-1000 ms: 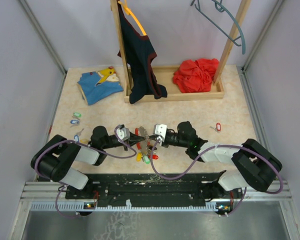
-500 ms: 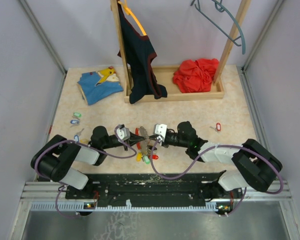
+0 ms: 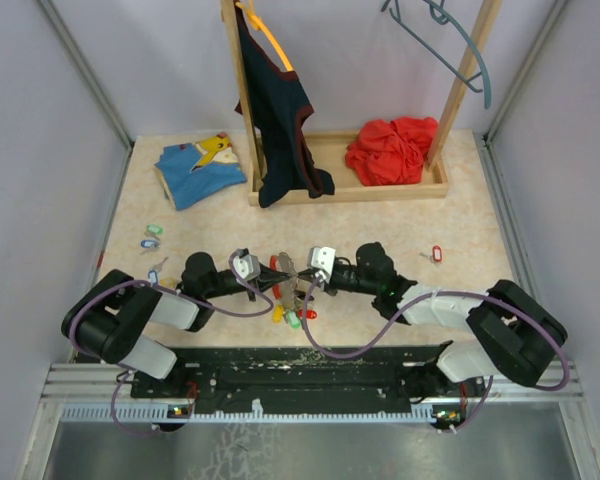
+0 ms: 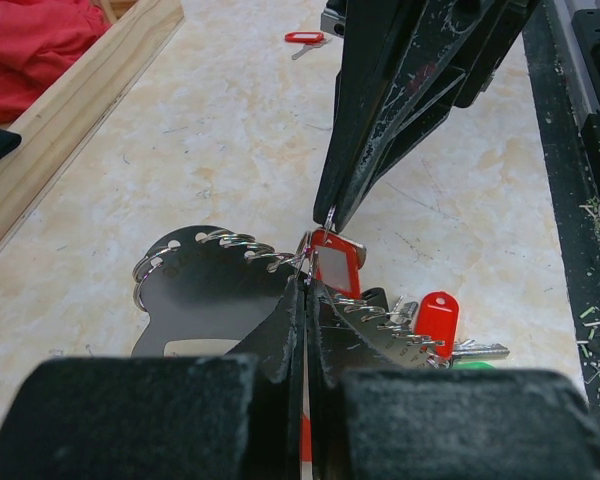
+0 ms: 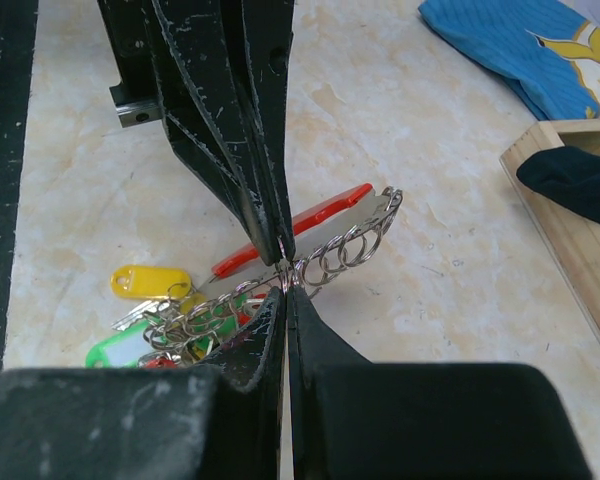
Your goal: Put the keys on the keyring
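Note:
The keyring [image 4: 205,290] is a silver plate edged with a row of small rings [image 5: 345,245], held just above the table. My left gripper [image 4: 308,288] is shut on its ring edge. My right gripper [image 5: 286,285] meets it tip to tip and is shut on the ring of a red-tagged key [image 4: 335,268]. In the top view both grippers [image 3: 292,276] touch at the table's near centre. Keys with yellow [image 5: 150,282], green [image 5: 115,350] and red [image 4: 435,320] tags hang from the ring row. Loose keys lie at the left [image 3: 152,232] and right [image 3: 436,254].
A wooden rack base [image 3: 310,192] stands at the back with a red cloth [image 3: 390,150] in it and a dark shirt [image 3: 280,120] hanging from it. A folded blue garment [image 3: 200,170] lies at the back left. The black base rail [image 3: 300,365] runs along the near edge.
Almost nothing differs. Both grippers stay shut and pressed tip to tip over the keyring; the right arm's elbow has shifted very slightly.

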